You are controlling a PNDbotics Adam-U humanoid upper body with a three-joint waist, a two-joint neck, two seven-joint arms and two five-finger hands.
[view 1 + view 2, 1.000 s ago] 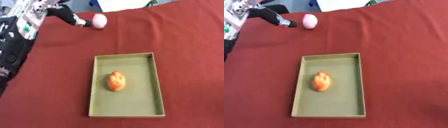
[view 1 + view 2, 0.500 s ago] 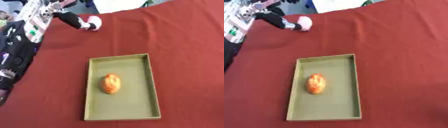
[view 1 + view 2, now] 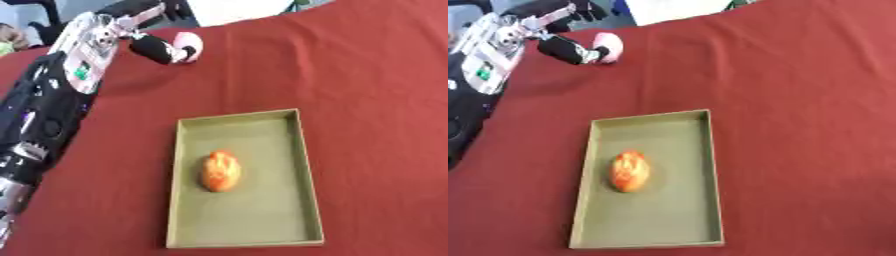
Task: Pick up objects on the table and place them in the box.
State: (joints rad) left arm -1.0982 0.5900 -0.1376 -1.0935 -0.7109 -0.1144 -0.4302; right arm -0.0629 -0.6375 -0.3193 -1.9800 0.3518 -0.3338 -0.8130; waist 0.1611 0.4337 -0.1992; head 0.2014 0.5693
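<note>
Reaching far past the box (image 3: 243, 180), my left hand (image 3: 156, 48) has its fingers curled around the pink ball (image 3: 187, 45), which looks light, smooth and ready to roll.

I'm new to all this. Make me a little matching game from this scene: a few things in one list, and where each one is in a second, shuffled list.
Things:
1. orange fruit
2. pink ball
3. left hand
4. box

Places:
A. at the far left of the table, at the pink ball
B. lying inside the box
C. on the red cloth, nearer the camera than the ball
D. far side of the table, outside the box

Pairs: 1-B, 2-D, 3-A, 4-C
</note>
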